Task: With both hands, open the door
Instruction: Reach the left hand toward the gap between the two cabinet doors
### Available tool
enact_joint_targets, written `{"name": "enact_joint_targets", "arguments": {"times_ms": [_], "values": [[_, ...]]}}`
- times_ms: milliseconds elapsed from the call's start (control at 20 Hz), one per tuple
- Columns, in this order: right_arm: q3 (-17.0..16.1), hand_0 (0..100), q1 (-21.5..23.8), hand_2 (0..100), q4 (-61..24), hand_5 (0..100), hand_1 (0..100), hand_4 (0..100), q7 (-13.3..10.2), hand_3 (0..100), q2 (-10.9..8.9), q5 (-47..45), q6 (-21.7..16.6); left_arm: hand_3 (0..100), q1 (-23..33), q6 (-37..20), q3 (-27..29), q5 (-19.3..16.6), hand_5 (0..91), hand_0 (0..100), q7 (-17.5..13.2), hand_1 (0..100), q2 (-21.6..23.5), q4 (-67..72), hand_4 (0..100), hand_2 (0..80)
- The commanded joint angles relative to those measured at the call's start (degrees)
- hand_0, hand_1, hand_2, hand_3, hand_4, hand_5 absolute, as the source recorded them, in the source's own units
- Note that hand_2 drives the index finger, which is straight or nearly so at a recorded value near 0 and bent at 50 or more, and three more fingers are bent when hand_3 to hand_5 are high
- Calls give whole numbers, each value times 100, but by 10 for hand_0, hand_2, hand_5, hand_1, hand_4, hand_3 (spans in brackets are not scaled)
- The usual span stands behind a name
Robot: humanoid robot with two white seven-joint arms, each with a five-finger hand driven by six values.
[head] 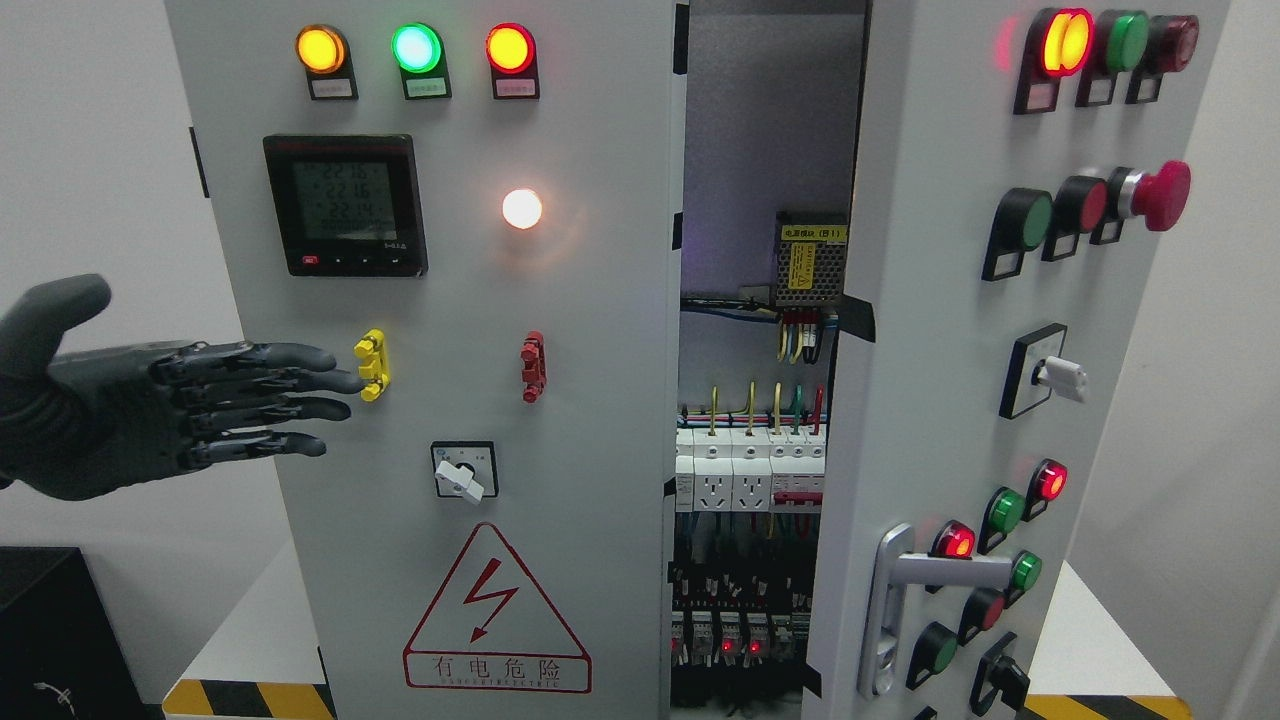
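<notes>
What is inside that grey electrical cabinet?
Through the gap beside the open right door: a mesh-cased power supply with yellow label, coloured wires, white breakers, red-lit relays. The left door hides the rest.

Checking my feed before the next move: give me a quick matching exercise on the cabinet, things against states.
Things:
1. left hand
2. right door
3. left door
4. door handle

States:
A. swung open
B. fingers spread, holding nothing
C. untouched, low on the right door
D. carries the lightning warning sign

Pairs: 1-B, 2-A, 3-D, 4-C
</notes>
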Motion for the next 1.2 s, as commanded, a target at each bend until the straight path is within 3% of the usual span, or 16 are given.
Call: {"name": "enact_joint_targets", "arguments": {"times_ms": [0,150,501,851,1002,1152], "values": [[-193,0,132,0,5,0,0,0,2,0,0,-2,3,0,-1044,-49,-2544,575,0,0,223,0,-1168,-466,0,0],[-184,0,132,0,5,0,0,0,2,0,0,-2,3,0,-1247,-49,-2562,928,0,0,444,0,-1608,-466,0,0],[-184,0,132,0,5,0,0,0,2,0,0,7,3,0,-931,-269,-2387,919,0,0,444,0,-2144,-448,0,0],[-193,0,132,0,5,0,0,0,2,0,0,-2,-5,0,-1028,-435,-2299,963,0,0,453,0,-2425,-439,0,0],[-184,0,132,0,5,0,0,0,2,0,0,7,-5,0,-940,-471,-1852,1042,0,0,531,0,-2627,-335,0,0],[-184,0,132,0,-4,0,0,0,2,0,0,7,-5,0,-782,-454,-1334,1332,0,0,900,0,-2769,-62,0,0]]}}
